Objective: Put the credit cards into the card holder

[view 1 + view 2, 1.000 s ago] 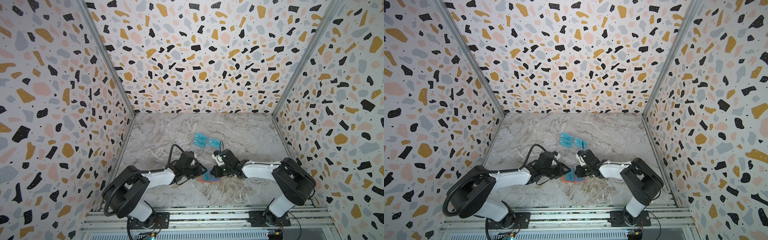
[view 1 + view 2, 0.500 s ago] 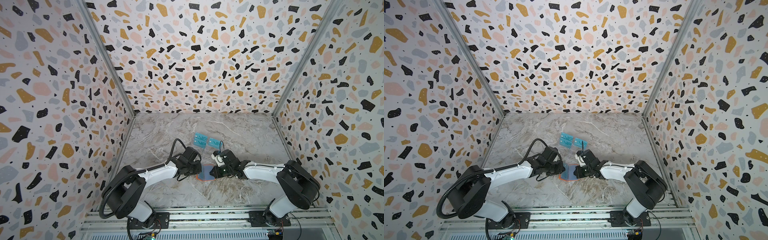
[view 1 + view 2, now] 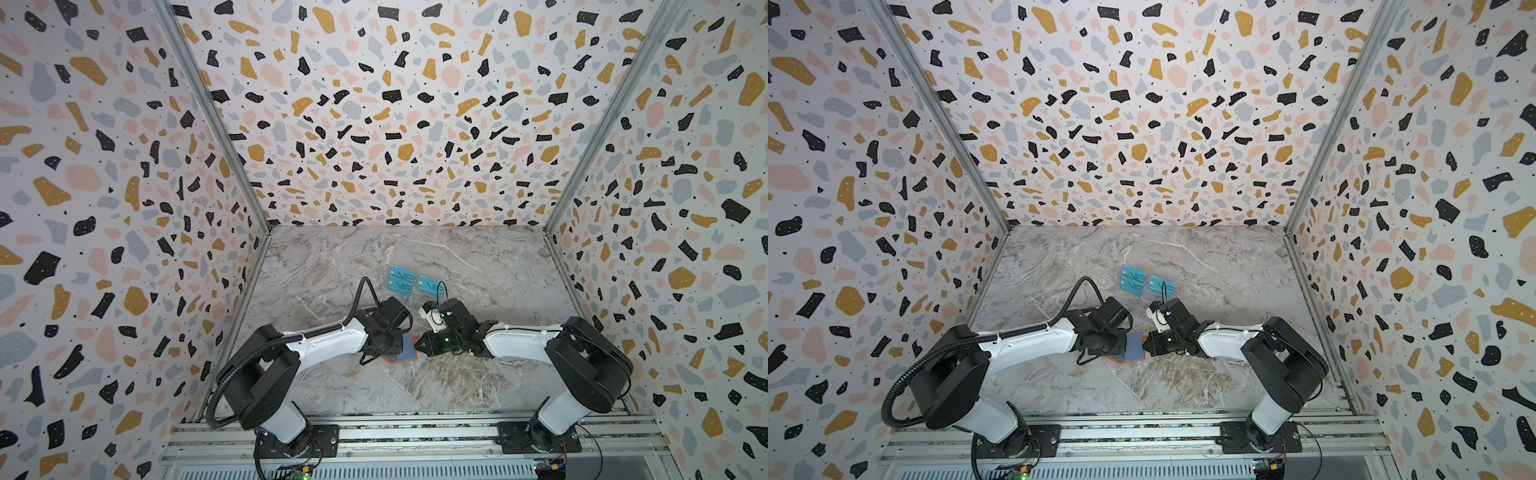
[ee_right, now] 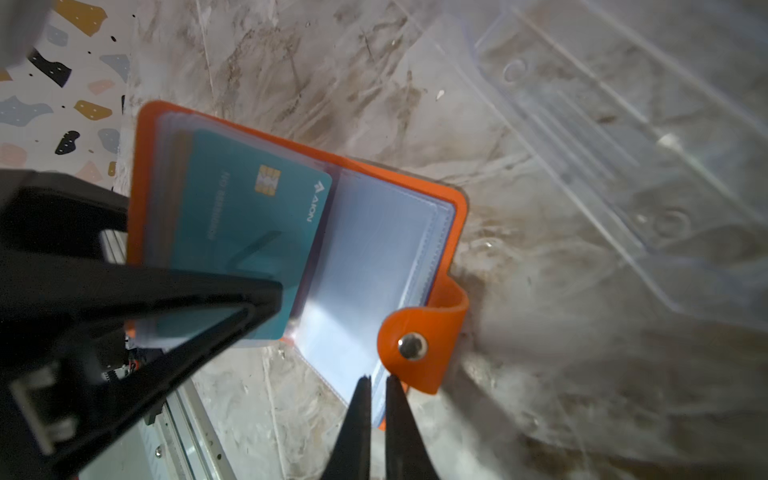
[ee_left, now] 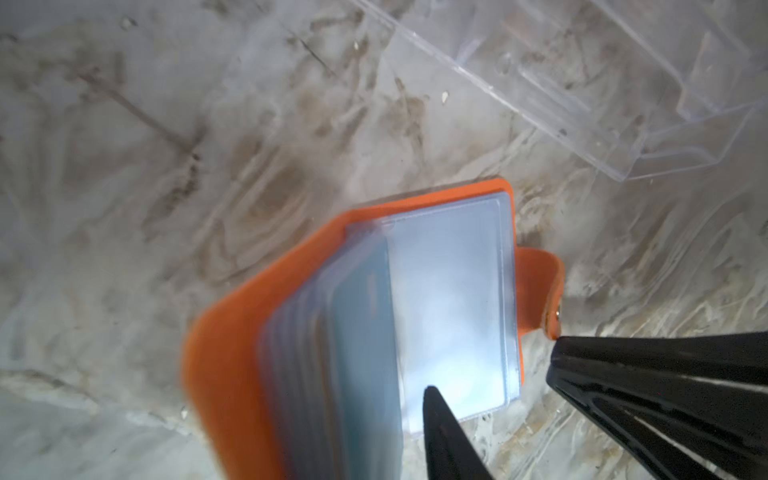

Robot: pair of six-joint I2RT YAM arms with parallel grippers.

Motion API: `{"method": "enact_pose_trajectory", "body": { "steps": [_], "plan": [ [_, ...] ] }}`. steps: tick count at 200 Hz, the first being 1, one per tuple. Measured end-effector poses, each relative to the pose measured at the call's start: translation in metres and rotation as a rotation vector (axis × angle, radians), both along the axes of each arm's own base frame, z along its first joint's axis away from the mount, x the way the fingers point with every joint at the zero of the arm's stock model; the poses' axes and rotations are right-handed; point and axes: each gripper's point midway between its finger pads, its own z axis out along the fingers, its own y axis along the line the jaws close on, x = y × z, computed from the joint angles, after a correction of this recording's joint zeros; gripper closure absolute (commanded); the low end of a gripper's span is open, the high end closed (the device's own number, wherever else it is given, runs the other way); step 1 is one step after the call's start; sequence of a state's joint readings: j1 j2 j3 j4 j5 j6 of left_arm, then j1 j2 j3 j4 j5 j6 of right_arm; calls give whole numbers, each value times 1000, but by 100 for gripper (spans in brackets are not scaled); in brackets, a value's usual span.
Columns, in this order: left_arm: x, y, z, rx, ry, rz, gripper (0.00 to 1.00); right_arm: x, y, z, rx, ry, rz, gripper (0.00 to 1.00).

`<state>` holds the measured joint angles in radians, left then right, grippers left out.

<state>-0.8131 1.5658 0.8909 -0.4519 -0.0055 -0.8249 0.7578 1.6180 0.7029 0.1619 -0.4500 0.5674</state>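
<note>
One teal plastic credit card (image 4: 249, 216), merely straddled by the part-open left tool (image 4: 274, 303), may be flicked from the orange leather-like card holder (image 4: 457, 232), pinched at its right edge by the shut right tool (image 4: 376, 384) at the middle of the marbled worktop (image 3: 457, 270), if the clear sleeves (image 4: 374, 249) spring shut.

Top views looked down from high front onto the whole grey marbled counter (image 3: 457, 257). Both wrist views sat close, sharing the orange folding card holder (image 5: 232, 332).
</note>
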Motion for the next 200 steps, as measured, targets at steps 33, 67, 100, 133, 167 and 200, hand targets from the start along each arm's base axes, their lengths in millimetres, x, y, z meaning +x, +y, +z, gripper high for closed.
{"method": "enact_pose_trajectory", "body": {
  "steps": [33,67,100,133,167,200],
  "plan": [
    [-3,-11,5,-51,8,1,47,0,2,2,12,-3,5,88],
    [0,-30,24,-179,-18,13,42,2,1,5,23,-2,3,88],
    [0,-45,32,-259,-24,-3,41,7,-1,25,64,-32,-12,87],
    [0,-45,31,-255,-25,-6,41,14,-8,39,88,-61,-41,87],
    [3,-43,23,-227,-26,1,40,18,-18,40,81,-63,-62,87],
    [10,-45,24,-212,-54,-5,40,18,-21,40,71,-59,-63,87]
  ]
}}
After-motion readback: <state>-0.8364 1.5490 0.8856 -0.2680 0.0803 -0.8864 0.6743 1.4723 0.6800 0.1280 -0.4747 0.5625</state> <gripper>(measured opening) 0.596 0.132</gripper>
